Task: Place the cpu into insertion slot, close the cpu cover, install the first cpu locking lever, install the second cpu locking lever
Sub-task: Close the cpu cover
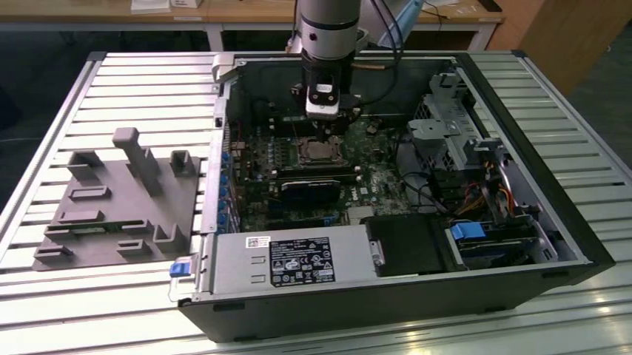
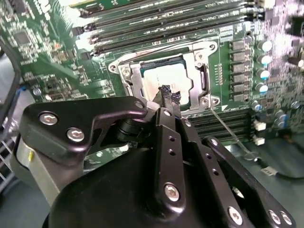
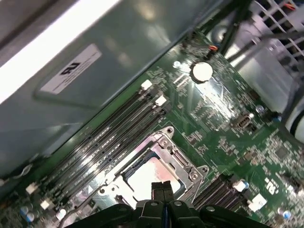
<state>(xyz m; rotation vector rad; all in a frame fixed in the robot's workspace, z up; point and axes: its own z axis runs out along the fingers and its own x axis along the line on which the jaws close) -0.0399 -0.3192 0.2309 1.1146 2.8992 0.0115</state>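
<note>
Pale, matte-silver square cpu (image 2: 166, 76) lies flat in the dark metal-rimmed insertion slot (image 2: 201, 80), framed by the thin steel cpu cover (image 2: 129, 81). The black gripper (image 2: 168, 93), fingers pinched together and empty, hides its near edge.

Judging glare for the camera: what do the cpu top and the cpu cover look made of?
The cpu: pale metal top, satin finish, soft even sheen. The cpu cover: probably bare steel, shinier, with bright glints along its edges.

Exterior view sits high, well back from the cpu (image 1: 318, 151), looking down on the whole computer case (image 1: 395, 307); both wrist views hang close above that cpu (image 2: 167, 78) (image 3: 145, 176), tilted down, sharing it.
</note>
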